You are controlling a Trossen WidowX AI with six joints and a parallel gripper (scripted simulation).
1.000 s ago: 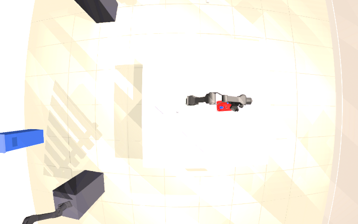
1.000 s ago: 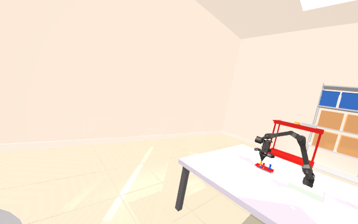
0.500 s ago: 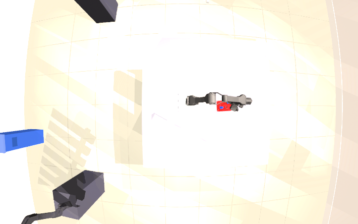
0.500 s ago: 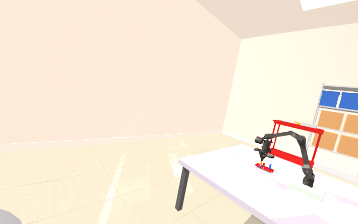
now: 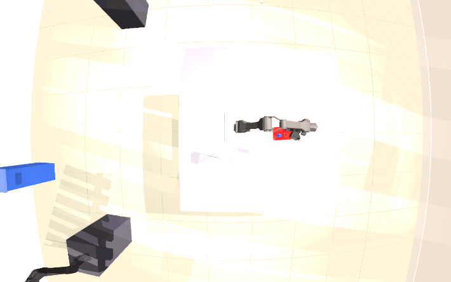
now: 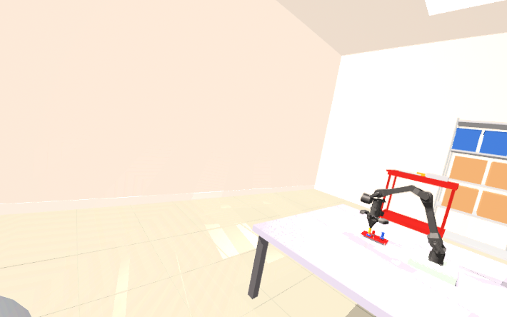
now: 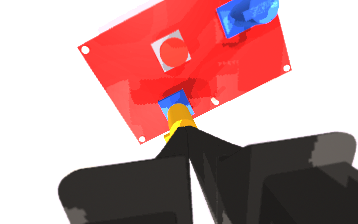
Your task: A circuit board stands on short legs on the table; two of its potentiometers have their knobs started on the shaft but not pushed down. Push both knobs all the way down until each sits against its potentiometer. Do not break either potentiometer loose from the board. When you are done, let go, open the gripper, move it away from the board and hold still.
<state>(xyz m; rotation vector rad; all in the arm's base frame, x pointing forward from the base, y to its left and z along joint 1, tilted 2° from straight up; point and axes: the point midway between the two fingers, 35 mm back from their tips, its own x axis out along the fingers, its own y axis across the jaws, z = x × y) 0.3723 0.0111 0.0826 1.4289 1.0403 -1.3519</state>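
The red circuit board (image 5: 275, 138) (image 6: 378, 240) (image 7: 115, 75) stands on the table. A yellow knob (image 6: 370, 230) (image 7: 180, 114) stands upright over a blue potentiometer (image 7: 171, 99) near one board edge. A blue knob (image 5: 279, 135) (image 6: 382, 235) (image 7: 265, 10) stands over another blue potentiometer (image 7: 229, 26) and is partly cut off in the wrist view. My gripper (image 6: 370, 227) (image 7: 184, 133) is shut with nothing between its fingers. Its tips are at the top of the yellow knob; whether they touch is unclear. The gap below each knob is too small or hidden to judge.
A round red part on a grey square base (image 7: 173, 52) sits on the board between the two knobs. The arm (image 5: 254, 125) (image 6: 430, 216) reaches over the board from its base. A red rack (image 6: 410, 223) stands behind the arm.
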